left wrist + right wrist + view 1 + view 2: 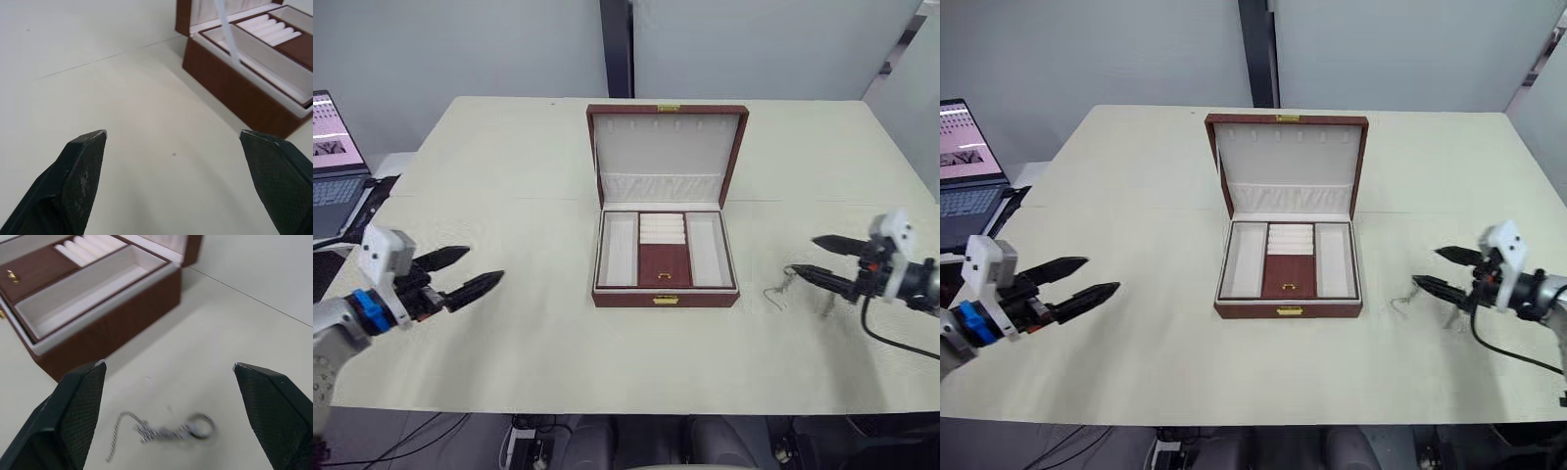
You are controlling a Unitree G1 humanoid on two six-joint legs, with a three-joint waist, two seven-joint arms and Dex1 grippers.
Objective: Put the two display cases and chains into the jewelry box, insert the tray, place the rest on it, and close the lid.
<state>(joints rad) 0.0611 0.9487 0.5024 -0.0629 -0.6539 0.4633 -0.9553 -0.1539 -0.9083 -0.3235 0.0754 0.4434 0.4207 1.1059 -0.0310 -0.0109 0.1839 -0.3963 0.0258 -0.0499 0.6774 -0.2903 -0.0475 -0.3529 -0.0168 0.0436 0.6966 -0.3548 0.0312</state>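
The jewelry box (666, 294) stands mid-table with its lid (668, 147) raised upright behind it. Inside sits the tray (664, 264), showing cream side compartments, a ribbed cushion and a brown flap with a gold pull. On the table right of the box lie two silvery pieces, one of them a ring-and-chain piece (781, 287) which the right wrist view has just beyond my fingertips (166, 431). My right gripper (803, 256) is open, low over the table beside that piece. At the left, well clear of the box, my left gripper (484, 264) is open and holds nothing. The display cases are out of view.
An open laptop (333, 166) stands off the table's left edge. A dark post (617, 49) rises behind the far edge. A black cable (891, 338) hangs from my right wrist. Bare table (529, 323) lies around the box.
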